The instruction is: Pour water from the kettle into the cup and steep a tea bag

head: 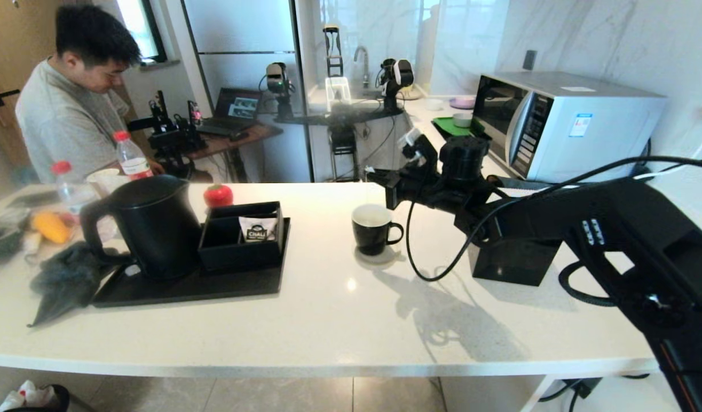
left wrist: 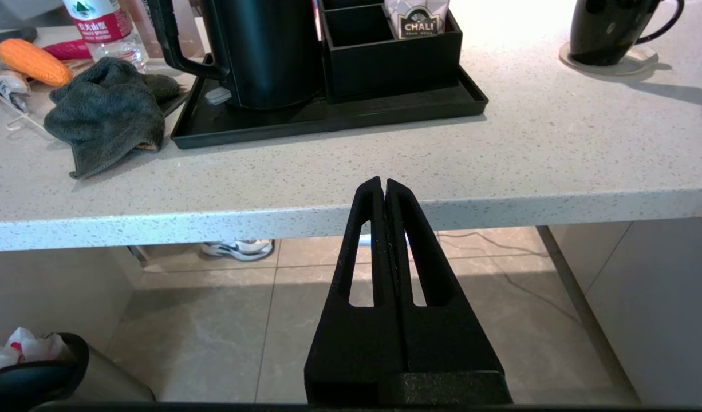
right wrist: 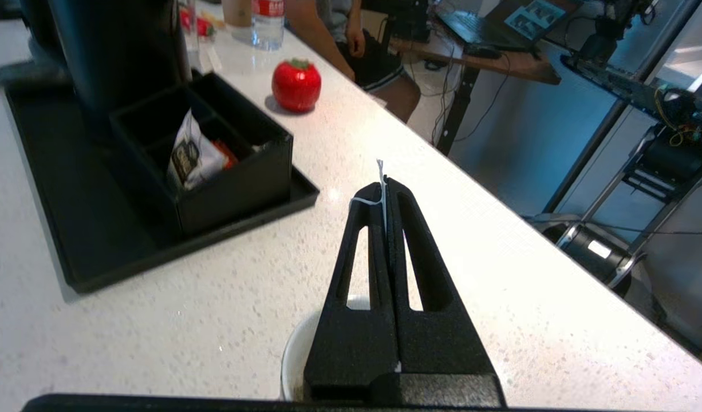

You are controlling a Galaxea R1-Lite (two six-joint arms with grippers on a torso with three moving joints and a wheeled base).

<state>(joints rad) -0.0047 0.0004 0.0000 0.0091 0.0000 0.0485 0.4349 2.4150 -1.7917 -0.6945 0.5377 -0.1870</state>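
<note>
Right wrist view shows my right claw (right wrist: 385,186) pressed together on a thin white string (right wrist: 382,197), directly above the cup (right wrist: 296,355), whose white rim sits just beneath it. I cannot see the pouch itself; I judge it hangs straight down. The kettle (head: 150,223) stands upright on the counter (head: 328,320), well off toward my left claw (left wrist: 383,186), pressed together and idle in front of the edge.
</note>
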